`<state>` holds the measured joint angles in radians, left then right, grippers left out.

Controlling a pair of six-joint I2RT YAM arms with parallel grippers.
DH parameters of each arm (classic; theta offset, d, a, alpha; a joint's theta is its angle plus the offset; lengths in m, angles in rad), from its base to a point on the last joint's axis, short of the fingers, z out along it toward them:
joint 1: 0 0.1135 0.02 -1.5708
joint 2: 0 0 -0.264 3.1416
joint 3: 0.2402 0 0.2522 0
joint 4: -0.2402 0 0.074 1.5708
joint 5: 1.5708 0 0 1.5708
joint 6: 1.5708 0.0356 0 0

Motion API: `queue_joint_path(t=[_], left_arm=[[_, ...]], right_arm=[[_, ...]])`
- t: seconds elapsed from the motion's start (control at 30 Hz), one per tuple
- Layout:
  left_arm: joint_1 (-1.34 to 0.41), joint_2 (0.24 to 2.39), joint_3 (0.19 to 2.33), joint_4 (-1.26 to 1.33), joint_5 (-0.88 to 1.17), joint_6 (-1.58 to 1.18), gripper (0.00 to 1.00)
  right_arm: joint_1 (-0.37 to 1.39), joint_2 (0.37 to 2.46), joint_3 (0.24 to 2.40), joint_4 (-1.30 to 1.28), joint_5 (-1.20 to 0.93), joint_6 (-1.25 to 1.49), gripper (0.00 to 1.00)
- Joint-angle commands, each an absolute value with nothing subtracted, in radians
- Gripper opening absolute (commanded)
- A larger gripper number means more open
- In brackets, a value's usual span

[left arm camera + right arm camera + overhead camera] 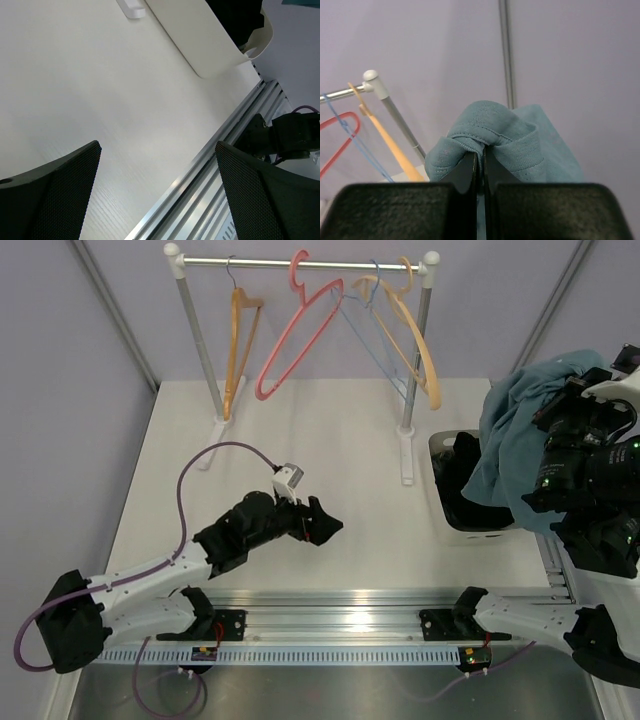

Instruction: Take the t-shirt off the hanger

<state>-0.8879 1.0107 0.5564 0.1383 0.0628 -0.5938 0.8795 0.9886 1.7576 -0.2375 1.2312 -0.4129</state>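
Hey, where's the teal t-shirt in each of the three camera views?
Top external: t-shirt at the right edge, hanging over the white bin.
Left wrist: only a teal sliver in the top right corner, likely it.
Right wrist: centre, pinched in the shut right gripper.
Shared landmark: the clothes rack, at left in the right wrist view.

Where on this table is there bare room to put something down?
The widest bare stretch of table lies between the feet of the rack; another lies between the left gripper and the bin. Crowded at the right: bin, t-shirt, right gripper.
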Motion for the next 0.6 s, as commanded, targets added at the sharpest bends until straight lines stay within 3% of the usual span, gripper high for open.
queue_joint_path(t=[0.0,0.1,0.2,0.33,0.57], left_arm=[[-0.897,0.985,0.608,0.265,0.006,-0.56,0.99],[-0.897,0.944,0.589,0.276,-0.026,-0.568,0.99],[-0.897,0.895,0.561,0.279,-0.028,-0.581,0.99],[-0.899,0.818,0.52,0.261,-0.02,-0.594,0.99],[-0.899,0.723,0.517,0.209,-0.057,-0.577,0.99]], right_arm=[[0.821,0.982,1.714,-0.091,1.263,-0.545,0.0],[0.757,0.992,1.669,-0.141,1.2,-0.491,0.0],[0.59,1.049,1.683,-0.44,1.085,-0.237,0.0],[0.26,1.141,1.666,-0.613,0.809,0.035,0.0],[0.183,1.091,1.39,-0.543,0.718,0.274,0.0]])
